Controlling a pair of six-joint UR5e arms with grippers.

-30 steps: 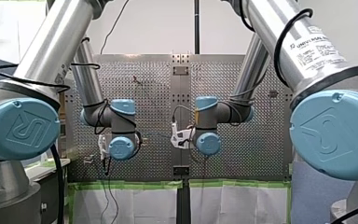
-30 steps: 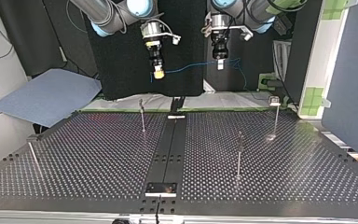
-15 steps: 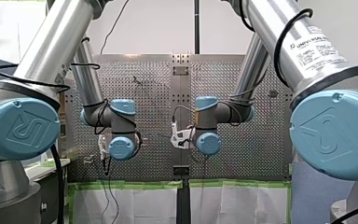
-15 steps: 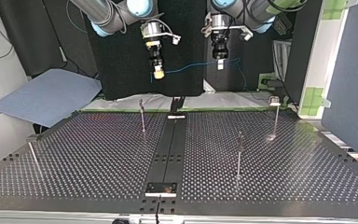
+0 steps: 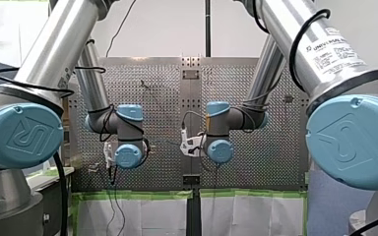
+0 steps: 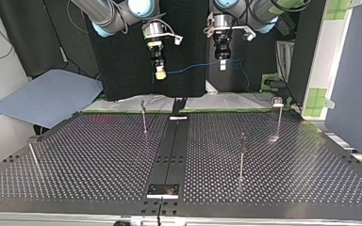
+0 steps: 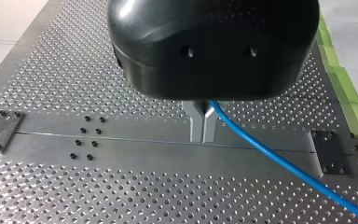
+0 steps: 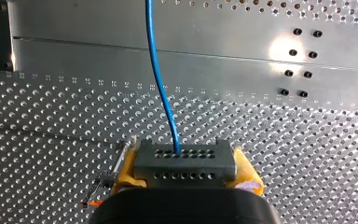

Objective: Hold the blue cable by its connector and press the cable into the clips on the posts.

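— Nothing has moved since a second ago: both arms hang as they did and the cable keeps the same line. What does the front view give us?

— Our left arm (image 5: 96,93) comes in at the left and our right arm (image 5: 268,69) at the right, wrists turned toward each other over the table (image 5: 236,78). Both grippers sit behind the wrists there, so from this view we cannot tell how they stand.

— And the top view?

— Our right gripper (image 6: 160,74) hangs at that view's left, above the table's far edge, showing yellow at its tip. From it the blue cable (image 6: 193,67) runs right, almost level, to our left gripper (image 6: 222,65), and a loose length droops on beyond it. Thin posts (image 6: 144,120) stand on the table nearer the camera, well apart from the cable.

— Left wrist view?

— Its metal fingers (image 7: 196,126) are drawn narrow, almost meeting at the tips. The cable comes out from between them near their root, then slants away over the perforated plate.

— Right wrist view?

— There the yellow pads (image 8: 127,168) clamp the grey connector (image 8: 185,161) from both sides. The cable leaves the connector's face and runs straight ahead of the gripper, above the plate.
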